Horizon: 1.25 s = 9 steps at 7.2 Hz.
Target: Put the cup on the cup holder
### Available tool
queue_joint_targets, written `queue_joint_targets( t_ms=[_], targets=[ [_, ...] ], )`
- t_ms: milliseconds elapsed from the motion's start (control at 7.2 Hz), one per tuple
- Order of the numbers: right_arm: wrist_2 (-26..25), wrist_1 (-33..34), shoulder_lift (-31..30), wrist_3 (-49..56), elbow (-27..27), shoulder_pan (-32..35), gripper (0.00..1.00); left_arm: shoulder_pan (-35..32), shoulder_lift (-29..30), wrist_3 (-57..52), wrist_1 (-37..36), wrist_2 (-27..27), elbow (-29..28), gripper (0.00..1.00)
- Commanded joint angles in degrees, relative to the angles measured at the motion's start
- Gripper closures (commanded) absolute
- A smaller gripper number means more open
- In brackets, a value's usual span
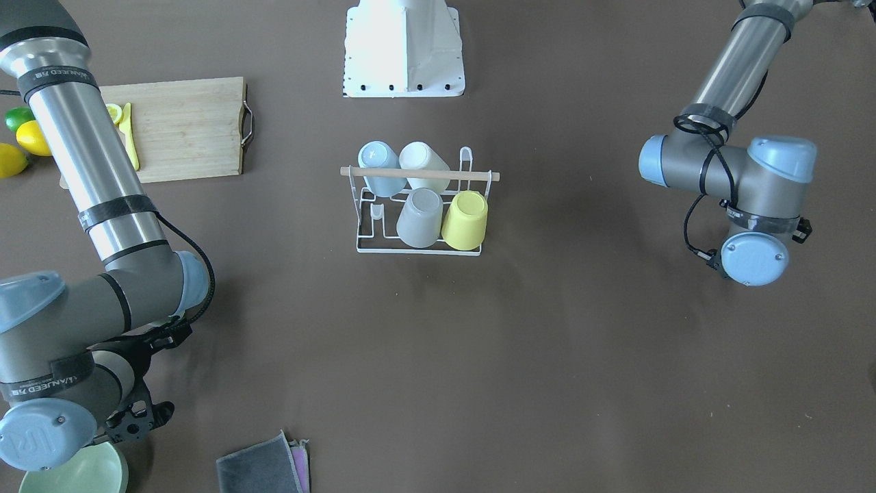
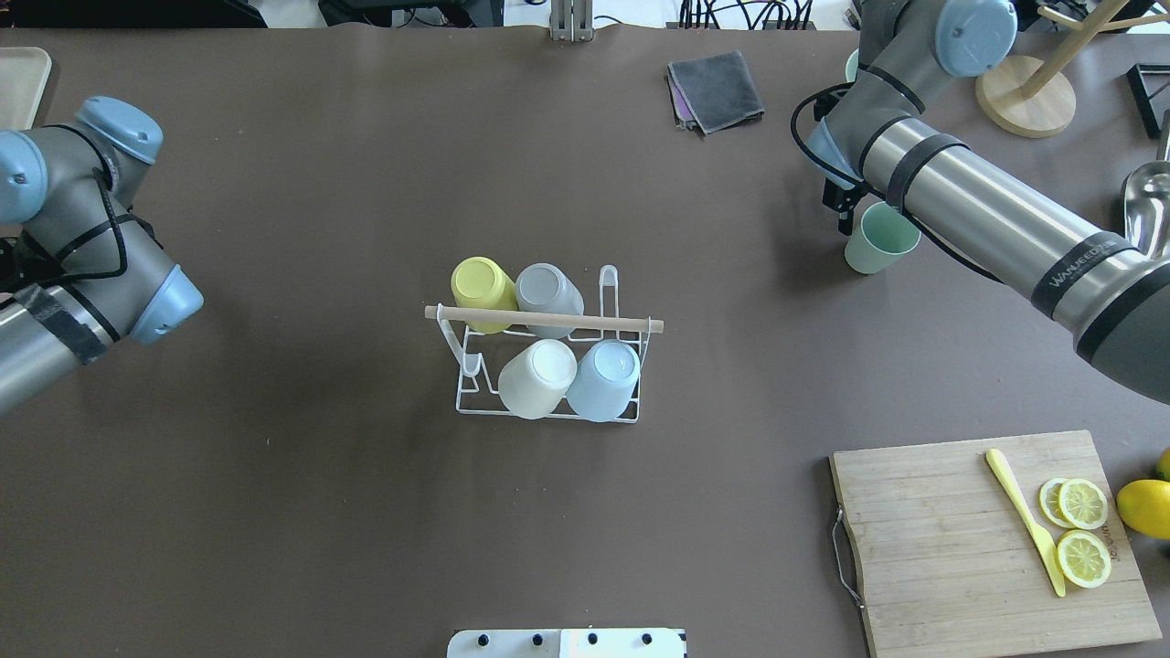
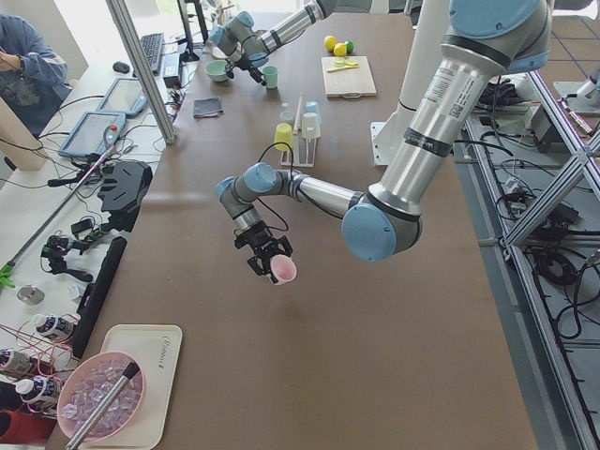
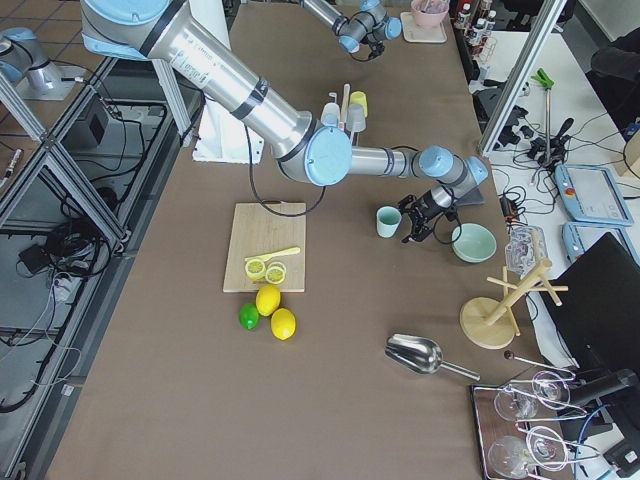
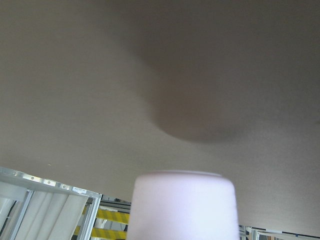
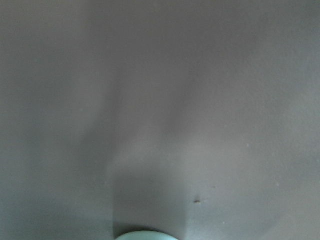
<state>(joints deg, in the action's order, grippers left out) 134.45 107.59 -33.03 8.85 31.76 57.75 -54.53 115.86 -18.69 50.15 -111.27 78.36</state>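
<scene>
The cup holder (image 2: 631, 323) is a white wire rack with a wooden rod, standing mid-table, also in the front view (image 1: 479, 176). Several cups sit upside down on it: yellow (image 2: 482, 281), grey (image 2: 547, 288), cream (image 2: 537, 376) and light blue (image 2: 605, 378). My left gripper (image 3: 267, 265) holds a pink cup (image 3: 283, 270) above the table, off the overhead view's left edge; the cup fills the bottom of the left wrist view (image 5: 184, 205). My right gripper (image 2: 845, 208) is right beside an upright mint green cup (image 2: 879, 239) on the table. Its fingers are visible in the right view.
A cutting board (image 2: 941, 539) with lemon slices and a yellow knife lies at the near right. Folded cloths (image 2: 717, 90), a green bowl (image 4: 472, 242), a wooden stand (image 2: 1024, 96) and a metal scoop (image 2: 1147, 196) are at the far right.
</scene>
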Motion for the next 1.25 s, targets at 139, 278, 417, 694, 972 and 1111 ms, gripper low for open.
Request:
queue_joint_targets(
  t_ms=[139, 278, 417, 694, 972, 1111],
  targets=[
    [2.0, 0.2, 0.4, 0.2, -0.8, 0.0, 0.00, -4.4, -11.0, 8.2, 20.3, -20.8, 20.1, 0.90],
    [2.4, 0.3, 1.0, 0.1, -1.7, 0.0, 0.00, -4.1, -15.4, 18.8, 32.7, -23.3, 24.7, 0.90],
    [2.5, 1.6, 1.0, 0.1, -1.8, 0.0, 0.00, -3.6, -18.2, 26.4, 46.6, -23.3, 26.4, 0.91],
    [2.5, 3.2, 1.0, 0.2, -2.6, -0.1, 0.00, 0.6, -22.5, 40.3, 70.6, -20.3, 29.8, 0.89],
    [2.6, 4.2, 1.0, 0.3, -3.1, -0.1, 0.00, 7.8, -29.4, 54.4, 91.2, -6.5, 33.8, 0.86],
    [2.7, 4.5, 1.1, 0.6, -4.0, -0.2, 0.00, 10.7, -31.7, 55.1, 100.7, -0.5, 34.4, 0.89]
  ],
)
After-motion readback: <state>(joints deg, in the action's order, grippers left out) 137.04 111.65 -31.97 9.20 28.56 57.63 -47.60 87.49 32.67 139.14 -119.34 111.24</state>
